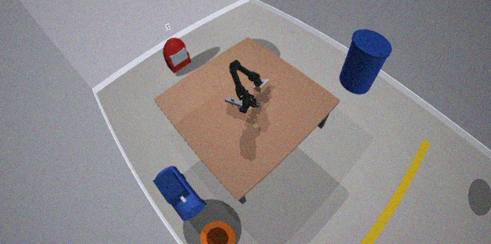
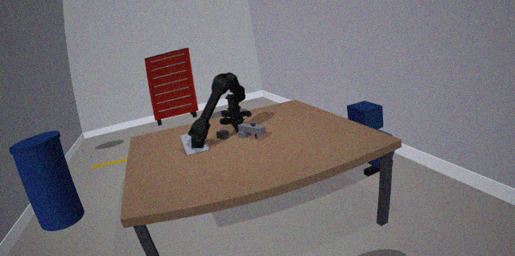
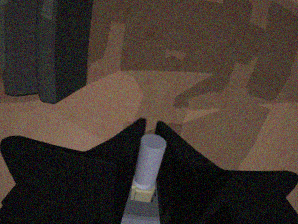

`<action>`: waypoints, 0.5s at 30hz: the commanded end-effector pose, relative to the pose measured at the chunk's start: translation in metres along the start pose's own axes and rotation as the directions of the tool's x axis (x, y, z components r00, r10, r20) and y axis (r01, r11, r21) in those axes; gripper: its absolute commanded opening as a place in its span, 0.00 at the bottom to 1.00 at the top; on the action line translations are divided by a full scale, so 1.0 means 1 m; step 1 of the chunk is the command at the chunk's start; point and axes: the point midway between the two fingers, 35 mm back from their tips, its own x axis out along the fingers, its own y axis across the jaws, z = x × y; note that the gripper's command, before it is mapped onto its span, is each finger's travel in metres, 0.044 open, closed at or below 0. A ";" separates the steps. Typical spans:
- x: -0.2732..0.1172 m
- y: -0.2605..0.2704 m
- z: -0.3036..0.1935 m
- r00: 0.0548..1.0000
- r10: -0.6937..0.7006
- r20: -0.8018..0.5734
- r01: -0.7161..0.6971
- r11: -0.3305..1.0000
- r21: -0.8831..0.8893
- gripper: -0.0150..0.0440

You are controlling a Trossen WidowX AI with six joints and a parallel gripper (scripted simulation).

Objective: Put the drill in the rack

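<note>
Our tool [image 1: 258, 104] [image 2: 236, 130] [image 3: 150, 125] pinching pale upright rod [image 3: 150, 161], low over desk [image 1: 199, 110] [image 2: 257, 167]. We see rod rising from grey block [image 3: 141, 214], between fingertips. Whether rod is drill or key, we cannot tell.

Desk [image 1: 199, 121] [image 2: 257, 167]: wood-like top, orange-brown, fine-grained, matt. Fingers: black, matt, smooth, plastic-like. Light grey cylinder [image 3: 150, 162] between them: smooth, dull, plastic or metal, cannot tell which. Blue drum [image 1: 364, 61] [image 2: 48, 181]: smooth, low sheen. Base plate [image 2: 187, 146]: pale, flat, matt. Desk legs [image 2: 385, 189]: dark, metal-like.
</note>
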 end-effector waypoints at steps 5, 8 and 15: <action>-0.001 -0.002 0.011 1.000 -0.003 0.003 0.003 1.000 0.004 0.25; -0.001 -0.002 0.015 1.000 -0.003 0.004 0.003 1.000 0.004 0.25; -0.002 -0.003 0.025 1.000 -0.003 0.004 0.003 1.000 0.004 0.25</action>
